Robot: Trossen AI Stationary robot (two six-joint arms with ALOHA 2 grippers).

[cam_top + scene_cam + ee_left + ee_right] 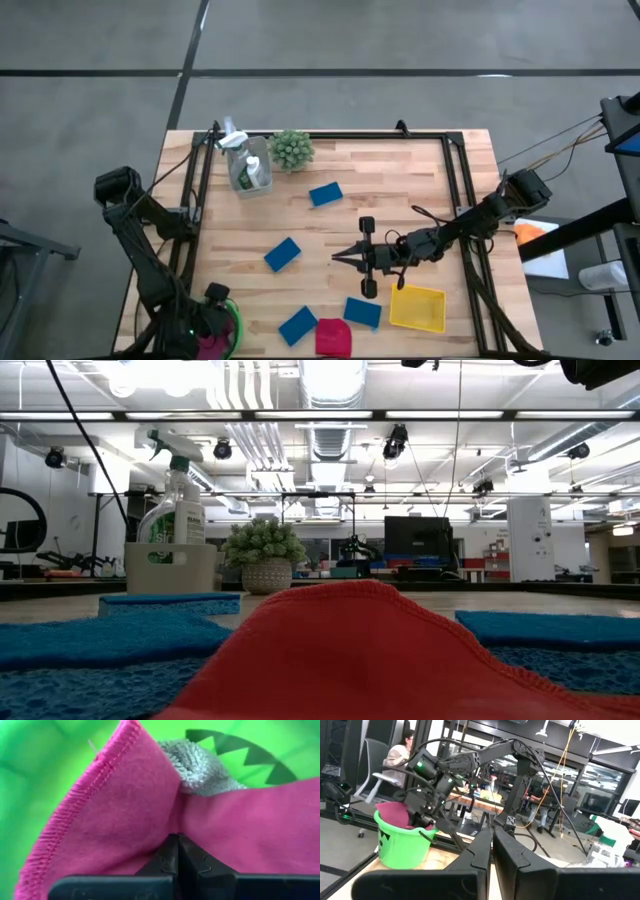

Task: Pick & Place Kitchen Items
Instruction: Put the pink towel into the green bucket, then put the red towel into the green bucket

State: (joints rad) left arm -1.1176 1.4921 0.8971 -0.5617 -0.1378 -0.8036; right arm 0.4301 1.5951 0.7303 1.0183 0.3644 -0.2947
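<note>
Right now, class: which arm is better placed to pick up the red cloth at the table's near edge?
Right. Its pincer hangs free, shut, just above the red cloth. The left pincer is busy, shut on a pink cloth in the green bucket.

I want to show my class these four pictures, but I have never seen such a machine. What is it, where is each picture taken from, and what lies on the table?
It is a robot with two dark arms at a wooden table. One camera looks down from above, one sits at table height, and one rides on each wrist. On the table lie blue sponges, a red cloth, a yellow tray, a small plant and a spray bottle in a holder. The left gripper is shut on a pink cloth inside a green bucket. The right gripper hangs shut over the table's middle.
</note>
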